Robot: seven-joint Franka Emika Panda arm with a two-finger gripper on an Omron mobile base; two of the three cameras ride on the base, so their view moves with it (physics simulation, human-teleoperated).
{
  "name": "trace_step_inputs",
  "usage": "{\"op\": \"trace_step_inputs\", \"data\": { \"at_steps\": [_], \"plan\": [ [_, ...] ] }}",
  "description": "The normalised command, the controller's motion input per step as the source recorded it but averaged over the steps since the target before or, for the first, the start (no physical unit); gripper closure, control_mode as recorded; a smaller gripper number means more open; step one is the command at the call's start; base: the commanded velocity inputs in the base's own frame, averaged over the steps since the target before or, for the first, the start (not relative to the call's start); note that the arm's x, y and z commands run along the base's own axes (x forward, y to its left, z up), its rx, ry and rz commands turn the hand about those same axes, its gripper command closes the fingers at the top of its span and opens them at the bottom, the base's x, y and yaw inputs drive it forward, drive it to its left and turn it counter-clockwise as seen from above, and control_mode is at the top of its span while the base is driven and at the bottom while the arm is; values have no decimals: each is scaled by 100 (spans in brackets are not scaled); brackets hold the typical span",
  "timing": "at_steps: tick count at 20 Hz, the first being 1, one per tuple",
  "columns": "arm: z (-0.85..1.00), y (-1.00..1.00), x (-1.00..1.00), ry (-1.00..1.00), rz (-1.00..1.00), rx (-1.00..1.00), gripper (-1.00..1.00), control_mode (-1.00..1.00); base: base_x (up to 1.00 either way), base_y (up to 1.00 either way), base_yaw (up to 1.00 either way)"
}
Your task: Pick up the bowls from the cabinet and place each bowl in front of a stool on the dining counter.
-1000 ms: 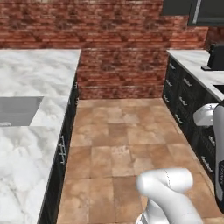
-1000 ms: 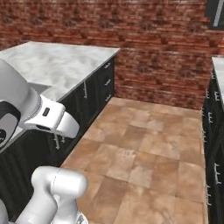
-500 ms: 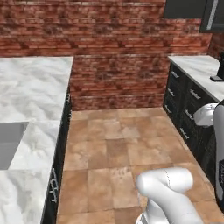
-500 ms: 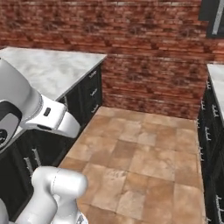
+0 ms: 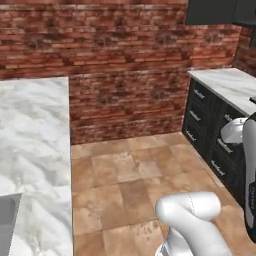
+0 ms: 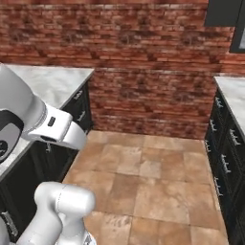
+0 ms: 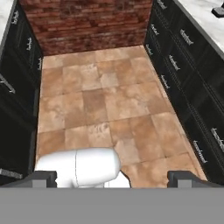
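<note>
The cabinet point(image 5: 210, 12) hangs dark at the top right of the left base view, high on the brick wall point(image 5: 125, 75), above a marble desk point(image 5: 227, 85) on black drawers point(image 5: 200, 117); in the right base view it sits in the top right corner. Its inside cannot be seen from here. The dining desk point(image 5: 32, 150) runs down the left of the left base view, white and grey-veined, with a corner of its steel sink point(image 5: 7, 220) at the bottom left edge. Tiled floor point(image 5: 130, 175) lies between the two desks. In the hand view the tool point(image 7: 112, 177) points down at that floor, its two dark tips wide apart at the bottom corners, with nothing between them
</note>
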Motion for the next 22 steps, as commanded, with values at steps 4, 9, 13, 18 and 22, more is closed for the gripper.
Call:
{"op": "trace_step_inputs", "data": {
  "at_steps": [4, 9, 13, 18, 22],
  "plan": [
    [0, 0, 0, 0, 0, 0, -100, 100, 100, 0, -10],
    [0, 0, 0, 0, 0, 0, -100, 100, 100, -10, -6],
    [0, 0, 0, 0, 0, 0, -100, 100, 100, -3, -11],
    [0, 0, 0, 0, 0, 0, -100, 100, 100, -4, -30],
    [0, 0, 0, 0, 0, 0, -100, 100, 94, -2, -52]
  ]
}}
